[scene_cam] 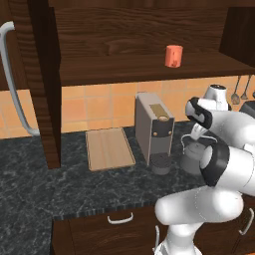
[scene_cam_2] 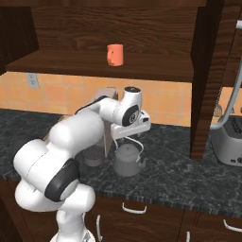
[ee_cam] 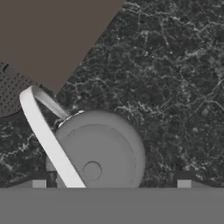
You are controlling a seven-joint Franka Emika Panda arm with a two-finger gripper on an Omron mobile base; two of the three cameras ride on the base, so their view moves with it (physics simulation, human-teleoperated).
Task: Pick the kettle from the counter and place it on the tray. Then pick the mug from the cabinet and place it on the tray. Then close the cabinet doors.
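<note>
The kettle is sitting upright on the counter, just beside the coffee machine and well apart from the tray, which is lying flat on the far side of that machine; this is why the first carry will probably have to go up and over, or around, the tall box rather than straight across. In the hand view the kettle's lid and knob are lying almost directly below the camera, with the thin arched handle crossing the picture on a slant, so the hand appears to be lining itself up above the handle to take it from the top. The gripper is hovering just above the kettle with its jaws standing wide apart and nothing between them; the two fingertips are showing on either side of the kettle body, not touching it as far as can be told. The mug is waiting on the shelf of the cabinet, whose doors are hanging open, presumably left so for the later reach. My judgement: the task is barely starting, with the first grasp not yet made.
</note>
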